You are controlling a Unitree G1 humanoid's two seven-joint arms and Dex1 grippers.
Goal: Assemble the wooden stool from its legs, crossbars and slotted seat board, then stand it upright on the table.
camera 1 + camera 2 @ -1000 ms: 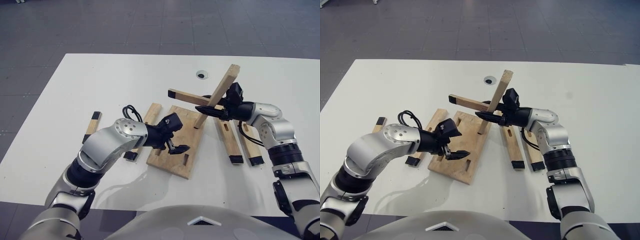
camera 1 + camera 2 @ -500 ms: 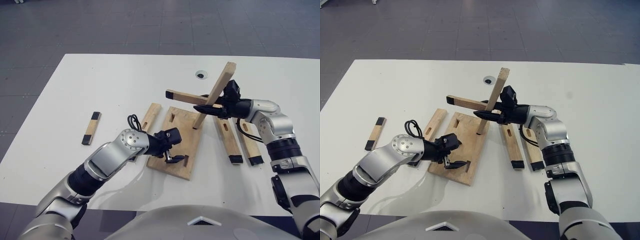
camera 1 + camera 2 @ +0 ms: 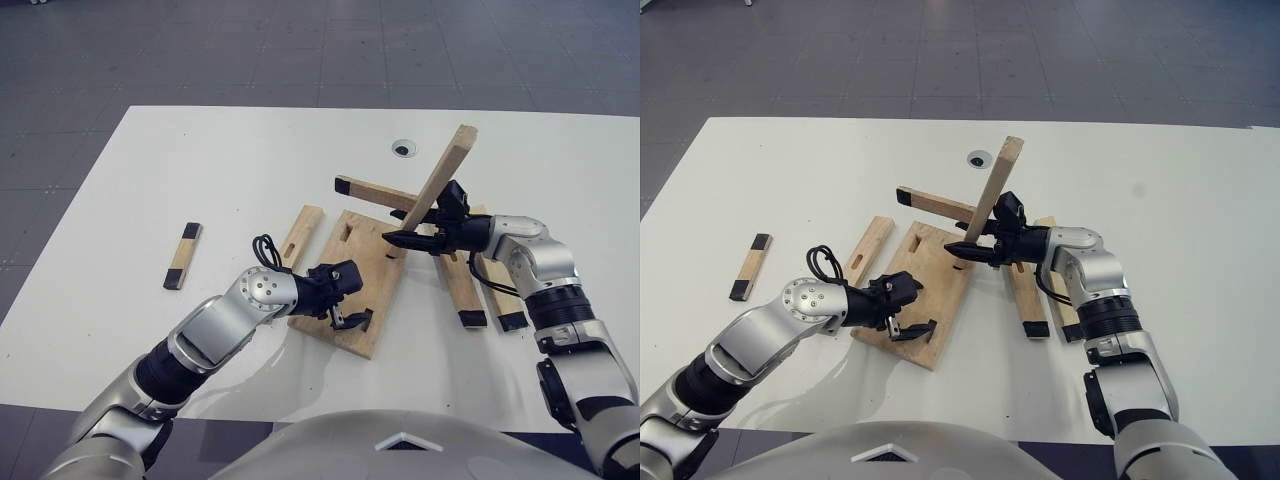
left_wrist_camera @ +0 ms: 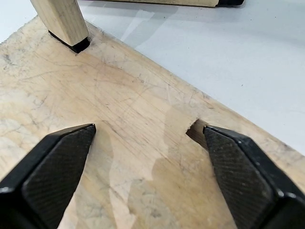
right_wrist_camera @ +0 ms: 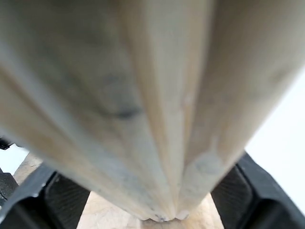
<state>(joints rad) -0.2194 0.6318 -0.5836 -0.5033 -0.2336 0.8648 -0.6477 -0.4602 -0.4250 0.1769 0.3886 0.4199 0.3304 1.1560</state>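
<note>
Left eye view showed you an early stage: on the white surface point(image 3: 200, 180) the seat board point(image 3: 358, 272) lay flat, with one leg point(image 3: 445, 170) leaning in a far slot and a crossbar point(image 3: 370, 190) through that leg. Two loose legs point(image 3: 458, 280) lay just right of the board, another leg point(image 3: 300, 232) to its left (all yet to fit, I judged). Your right claw point(image 3: 395, 227) was opening around the leaning leg; your left claw point(image 3: 350, 318) hung released over the board's near slot point(image 4: 195, 131).

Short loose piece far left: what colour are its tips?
Black, on a pale wooden piece; left eye view.
</note>
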